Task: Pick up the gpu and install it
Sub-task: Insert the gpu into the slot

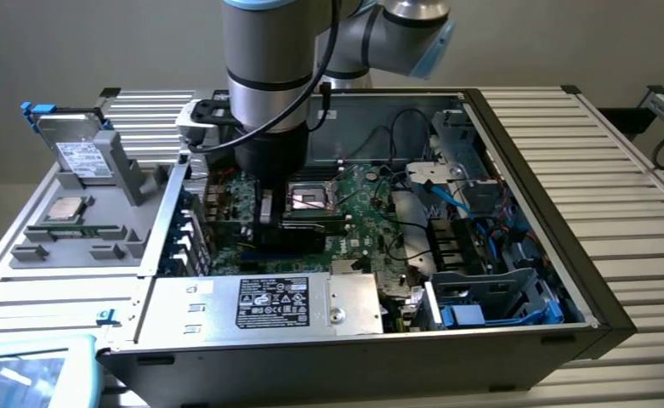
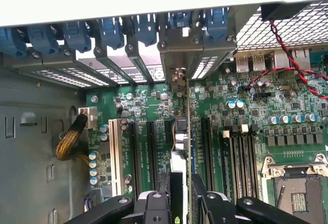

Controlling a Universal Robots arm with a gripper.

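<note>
— What's in the tool right now?

— My gripper (image 2: 179, 199) is clamped on the gpu (image 2: 179, 147), with one black finger (image 2: 163, 196) against each face. The card stands on edge between them, upright over the motherboard (image 2: 287, 131). In the exterior view the gripper (image 1: 266, 208) sits low inside the open computer case (image 1: 366, 365), under the arm (image 1: 269, 68).

— Is the card seated?

— I cannot tell. It runs in line with a black expansion slot, but its lower edge and the slot beneath are hidden behind the card itself. Its metal bracket end sits right at the rear openings, straight ahead of the fingers.

— What's crowding you?

— It's tight on both sides. Toward the case wall, more black slots lie just beside the fingers, then a white slot (image 2: 117, 155), then a bundle of yellow wires (image 2: 69, 139) near the wall. On the other side the memory slots (image 2: 236, 157) are close, with the CPU socket (image 2: 300, 196) farther out. Beyond the card's far end a row of blue retaining clips (image 2: 110, 32) sits over silver slot covers (image 2: 138, 62). A red-and-black twisted wire (image 2: 289, 60) crosses on the socket side, apart from the card.

— Anything else hard to read?

— The roots of the fingers are cut off at the edge of the wrist view. In the exterior view the power supply (image 1: 269, 302) stands near the tool, and the arm's bulk covers the board right behind it.
</note>
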